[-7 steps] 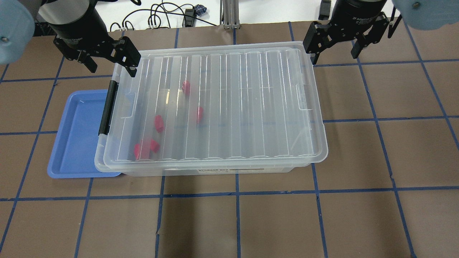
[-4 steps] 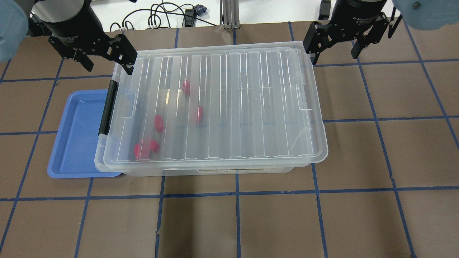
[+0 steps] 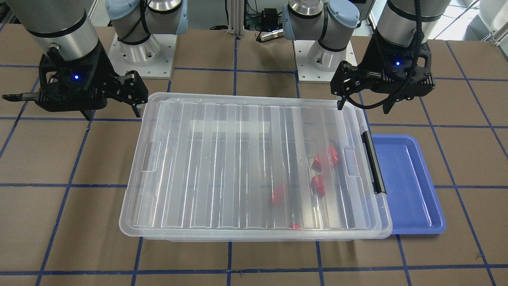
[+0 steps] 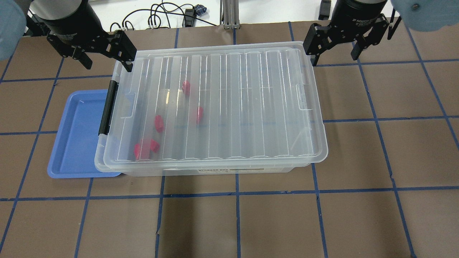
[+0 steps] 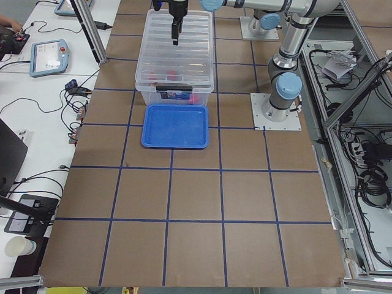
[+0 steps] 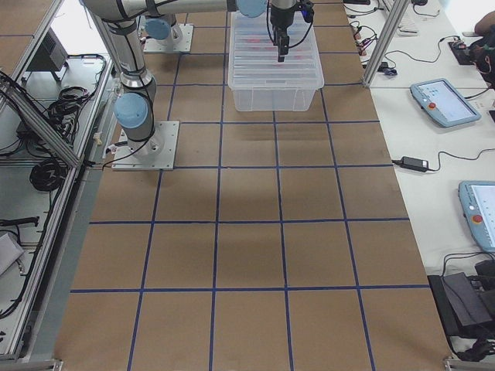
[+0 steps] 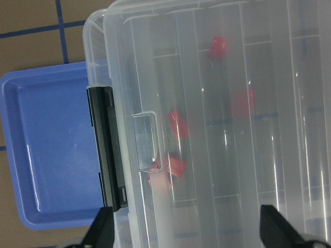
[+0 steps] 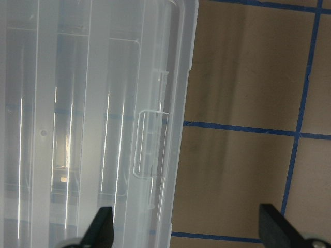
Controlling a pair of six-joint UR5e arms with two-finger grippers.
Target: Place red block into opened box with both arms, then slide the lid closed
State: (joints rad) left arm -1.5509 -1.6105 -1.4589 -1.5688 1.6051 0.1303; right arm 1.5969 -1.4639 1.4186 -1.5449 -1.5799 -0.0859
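Observation:
The clear box (image 4: 215, 170) stands mid-table with its ribbed lid (image 4: 233, 104) lying over it; a narrow strip of rim shows at the black latch (image 4: 107, 107) end. Several red blocks (image 4: 159, 123) (image 3: 326, 159) (image 7: 178, 124) lie inside under the lid, near that end. My left gripper (image 4: 107, 64) (image 3: 363, 104) (image 7: 189, 232) hovers open above the box's back corner by the latch, holding nothing. Over the opposite back corner my right gripper (image 4: 335, 59) (image 3: 112, 113) (image 8: 187, 232) is open and empty.
A blue tray (image 4: 75, 143) (image 3: 408, 186) sits against the box's latch end, partly under its rim. Cables and the arm bases (image 3: 143, 51) lie behind the box. Brown table with blue tape lines (image 4: 236, 193) extends in front.
My left gripper has barely moved above the box's latch-end corner. The right gripper, the lid and the blocks have stayed put.

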